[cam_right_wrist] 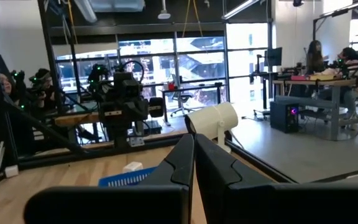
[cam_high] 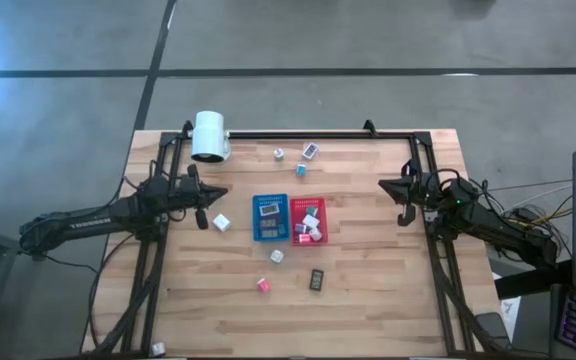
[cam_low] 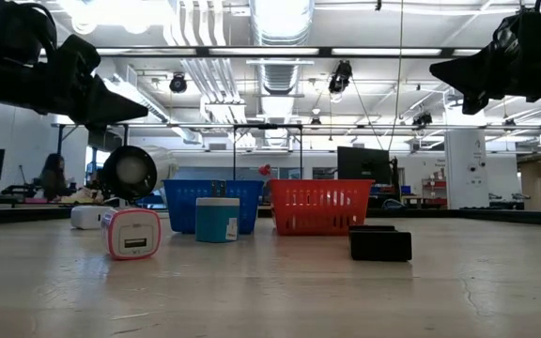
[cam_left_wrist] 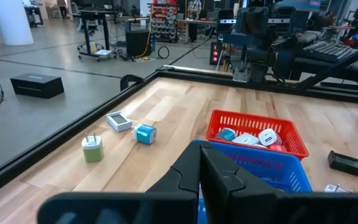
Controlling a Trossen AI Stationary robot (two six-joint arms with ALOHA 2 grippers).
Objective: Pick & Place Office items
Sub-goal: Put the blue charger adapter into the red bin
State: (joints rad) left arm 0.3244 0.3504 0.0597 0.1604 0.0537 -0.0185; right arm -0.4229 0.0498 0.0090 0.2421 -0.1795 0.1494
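Observation:
The office items are tiny cubes and flat pieces scattered over the wooden table. A white cube (cam_high: 221,222) lies between my left gripper (cam_high: 212,195) and the blue tray (cam_high: 270,217). Three more lie near the far edge (cam_high: 301,169). A pale cube (cam_high: 277,256), a pink one (cam_high: 264,285) and a dark flat rectangle (cam_high: 317,280) lie on the near side. Several items sit in the red tray (cam_high: 308,220). Both grippers are shut and empty, hovering above the table. My right gripper (cam_high: 386,186) is right of the trays.
A big white cylinder (cam_high: 209,135) lies at the far left corner. A black frame rail (cam_high: 298,133) runs along the far edge and down both sides. Bare wood (cam_high: 368,300) lies toward the near right. People sit at desks in the room beyond.

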